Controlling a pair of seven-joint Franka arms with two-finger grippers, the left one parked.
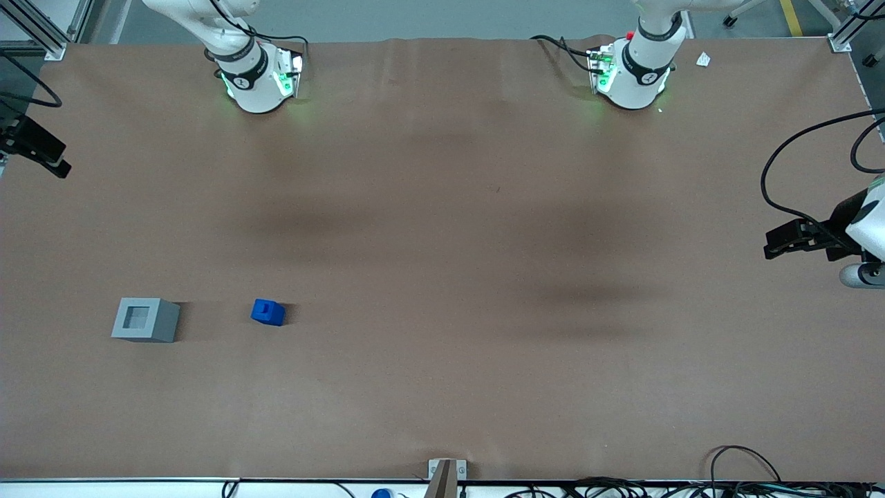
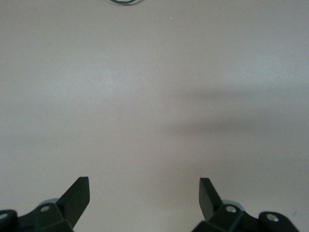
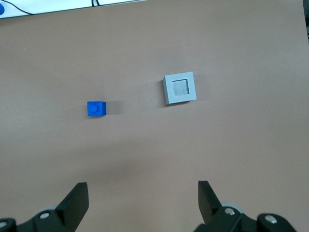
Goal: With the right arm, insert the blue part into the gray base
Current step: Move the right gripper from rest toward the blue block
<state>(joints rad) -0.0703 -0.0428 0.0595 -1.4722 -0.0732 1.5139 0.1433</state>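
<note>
The blue part point(image 1: 268, 312) sits upright on the brown table, its stub on top. The gray base point(image 1: 145, 319) stands beside it, a short gap away toward the working arm's end, with its square recess facing up and empty. Both also show in the right wrist view, the blue part point(image 3: 96, 108) and the gray base point(image 3: 180, 88). My right arm's gripper point(image 1: 55, 160) is raised at the working arm's end of the table, farther from the front camera than both blocks. In the right wrist view the gripper point(image 3: 143, 191) is open and empty, well apart from both.
The right arm's base point(image 1: 254, 77) stands at the table's back edge. A small bracket point(image 1: 446, 470) and loose cables point(image 1: 747, 477) lie along the table's front edge. A white scrap point(image 1: 703, 59) lies near the parked arm's base.
</note>
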